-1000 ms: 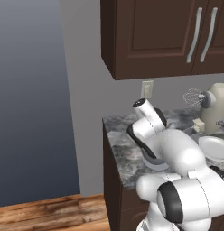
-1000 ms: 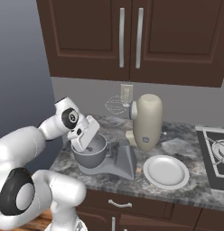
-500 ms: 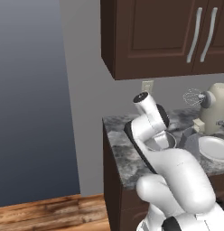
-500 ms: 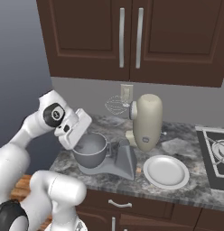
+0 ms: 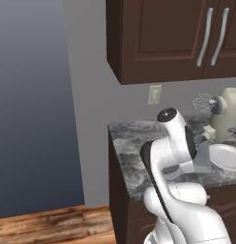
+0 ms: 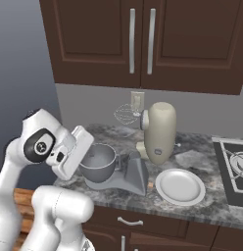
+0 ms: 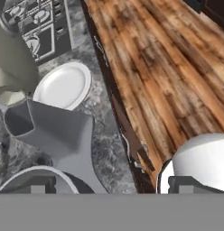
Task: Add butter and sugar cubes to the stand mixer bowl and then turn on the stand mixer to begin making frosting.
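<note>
The white arm's end effector sits at the left rim of the round deep grey metal stand mixer bowl, tilted toward it and touching or just beside the rim, can't tell which. Fingers wide apart, nothing between them; in the hand view the two dark tips stand far apart at the bottom with only bowl rim and floor past them. The bowl rests on the flat grey base of the cream-beige stand mixer, whose rounded head stands upright behind and to the right of the bowl, wire whisk sticking out left above it. So from the end effector the bowl is right there to its right, mixer head farther right and back. Bowl interior: looks plain grey in the right base view, no yellow block or cubes that I can make out, but the near inside wall is hidden. The small yellow butter block can't be located; a tiny orange speck on the table between base and plate is too small to call. Flat round white plate lies empty on the dark speckled stone table, right of the mixer base, near the stove corner. Judgement: nothing gripped now; next comes either another ingredient or the mixer switch, which lies to the right across the bowl.
</note>
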